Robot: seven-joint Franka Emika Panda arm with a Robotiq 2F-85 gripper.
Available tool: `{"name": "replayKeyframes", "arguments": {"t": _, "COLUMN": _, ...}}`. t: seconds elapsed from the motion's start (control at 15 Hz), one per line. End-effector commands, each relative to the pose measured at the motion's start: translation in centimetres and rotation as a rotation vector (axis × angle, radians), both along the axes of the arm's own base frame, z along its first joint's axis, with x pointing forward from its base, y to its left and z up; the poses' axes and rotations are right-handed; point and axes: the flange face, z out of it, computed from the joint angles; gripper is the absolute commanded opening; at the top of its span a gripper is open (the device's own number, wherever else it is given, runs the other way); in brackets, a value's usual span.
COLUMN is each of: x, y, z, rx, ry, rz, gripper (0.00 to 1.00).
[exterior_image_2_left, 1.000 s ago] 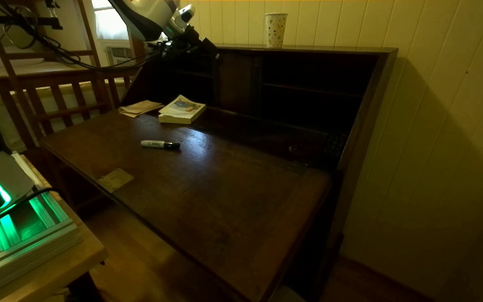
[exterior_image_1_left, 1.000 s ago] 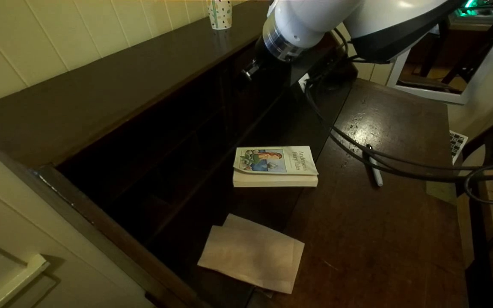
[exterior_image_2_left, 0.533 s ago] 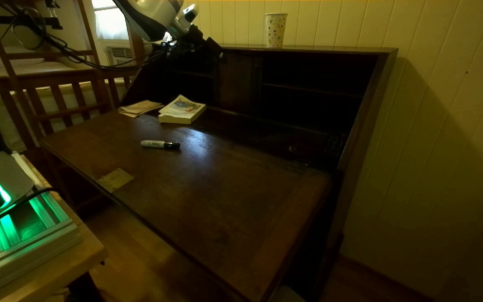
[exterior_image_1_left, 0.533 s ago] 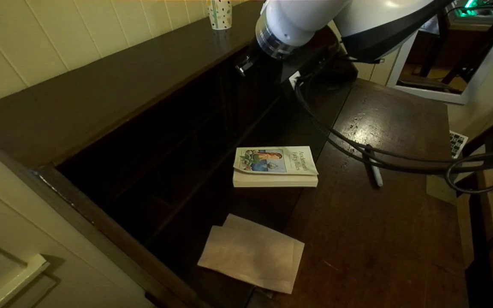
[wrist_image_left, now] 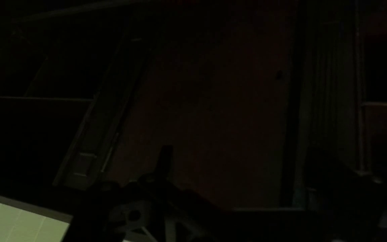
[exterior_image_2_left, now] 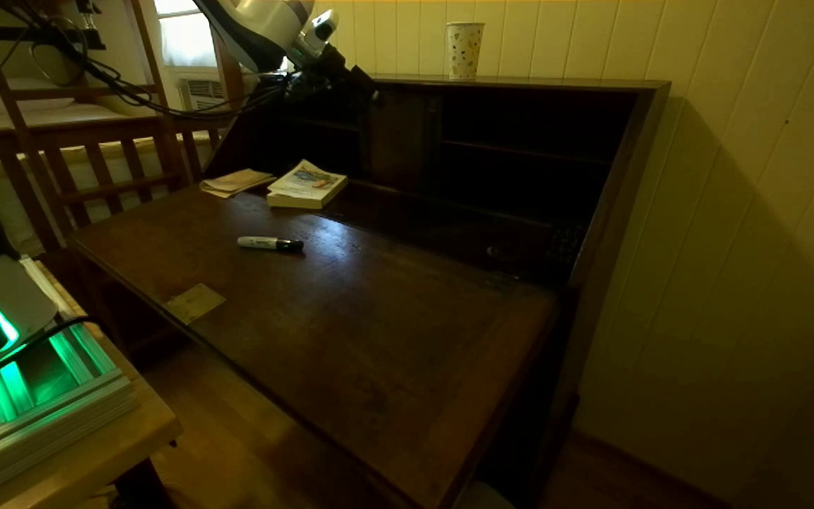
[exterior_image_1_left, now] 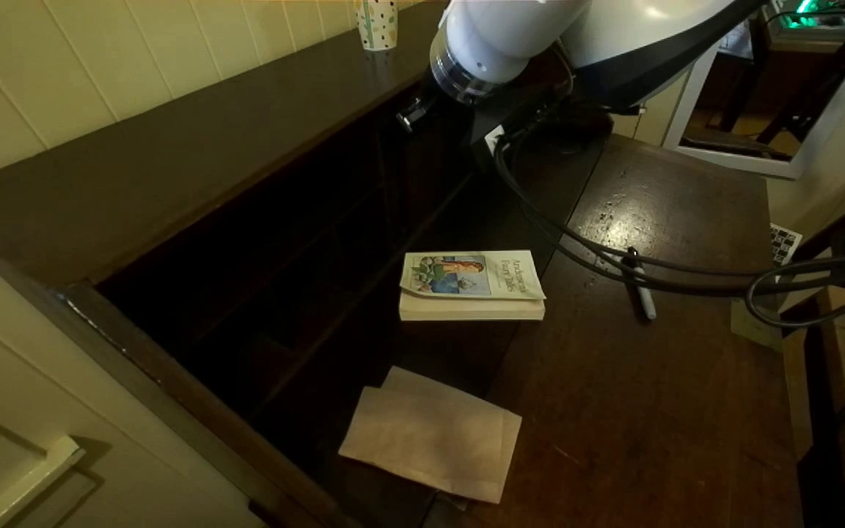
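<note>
Wrist view: gripper (wrist_image_left: 247,161) spread wide, nothing visible in its grasp; brown panel (wrist_image_left: 210,107) ahead, contact too dark to judge. Slow, square approach seems best. Small dark spot (wrist_image_left: 279,75) at panel's right shows only here.

In an exterior view: panel rises at far side of counter (exterior_image_2_left: 350,339).

In an exterior view: book (exterior_image_1_left: 470,284), title legible.

A paperback (exterior_image_1_left: 470,282) lies near brown paper (exterior_image_1_left: 430,440) and a marker (exterior_image_2_left: 270,244).
</note>
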Motion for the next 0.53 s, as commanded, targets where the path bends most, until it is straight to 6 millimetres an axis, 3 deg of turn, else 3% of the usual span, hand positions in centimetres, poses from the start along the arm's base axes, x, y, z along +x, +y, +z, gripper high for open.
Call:
{"name": "replayKeyframes", "arguments": {"t": 0.0, "x": 0.92, "y": 0.2, "z": -0.17, "rx": 0.007, "ry": -0.011, "rz": -0.047, "gripper": 1.0}}
{"name": "replayKeyframes", "arguments": {"t": 0.47, "x": 0.7, "y": 0.59, "z": 0.07, "rx": 0.0, "ry": 0.018, "rz": -0.12, "gripper": 1.0}}
